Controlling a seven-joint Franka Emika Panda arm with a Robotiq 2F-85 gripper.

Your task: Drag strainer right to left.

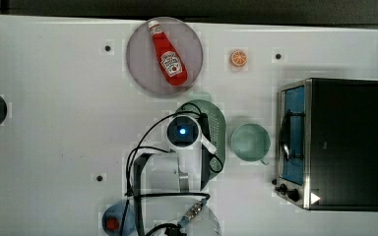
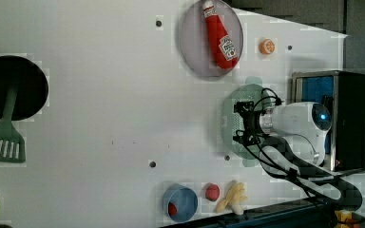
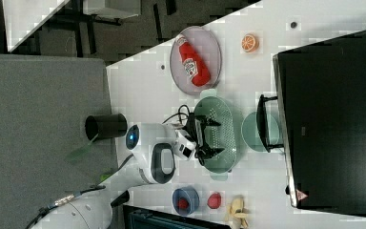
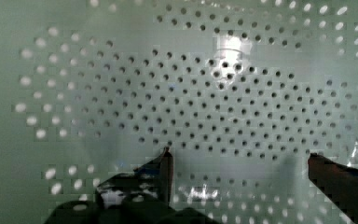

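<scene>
The strainer (image 3: 219, 112) is a pale sage-green oval colander with small rim tabs, standing on the white table between the grey plate and the green cup. My gripper (image 3: 213, 138) reaches down inside it, open, with both black fingers spread wide over the perforated floor. In the wrist view the strainer's dotted inside (image 4: 214, 93) lies close below, and the gripper (image 4: 240, 165) has nothing between its fingers (image 4: 161, 172). In the left view the gripper (image 2: 241, 124) sits within the strainer (image 2: 227, 118). In the top view my wrist covers much of the strainer (image 1: 217, 120).
A grey plate (image 1: 140, 64) with a ketchup bottle (image 1: 168, 54) lies just beyond the strainer. A green cup (image 1: 249, 141) and a toaster oven (image 1: 332, 142) stand on the top view's right. An orange slice (image 1: 238, 58) and a blue bowl (image 2: 180, 202) are nearby.
</scene>
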